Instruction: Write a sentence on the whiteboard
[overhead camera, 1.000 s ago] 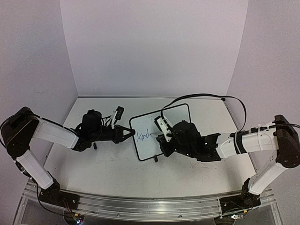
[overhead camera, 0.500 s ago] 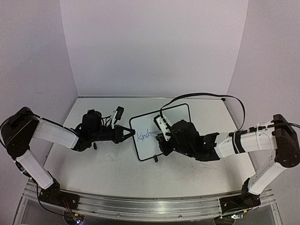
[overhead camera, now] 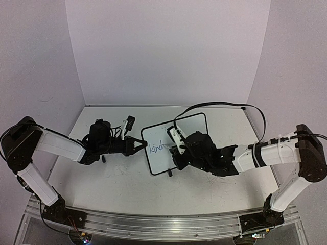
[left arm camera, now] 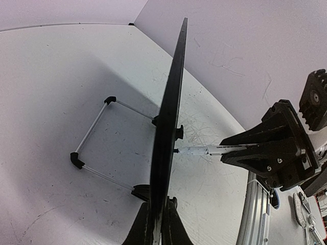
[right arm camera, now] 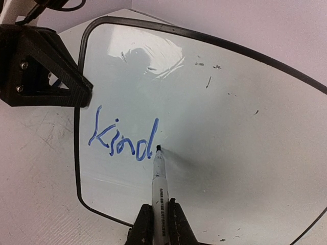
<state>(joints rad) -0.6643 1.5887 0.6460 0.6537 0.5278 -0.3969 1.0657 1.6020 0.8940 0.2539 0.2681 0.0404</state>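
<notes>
On the scuffed white table (overhead camera: 112,178), the small black-framed whiteboard (overhead camera: 191,122) stands centrally, its edge clamped between my left fingers (left arm camera: 143,229). My right fingers (right arm camera: 140,229) grip a white marker (right arm camera: 159,178), tip on the board just after the blue "Kind" writing (right arm camera: 120,139).

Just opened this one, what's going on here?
The left gripper is clamped on the left edge of the standing whiteboard, steadying it. The right gripper holds a marker, its tip against the board just after the last letter. Of the sentence, only "Kind" is written, in blue.
</notes>
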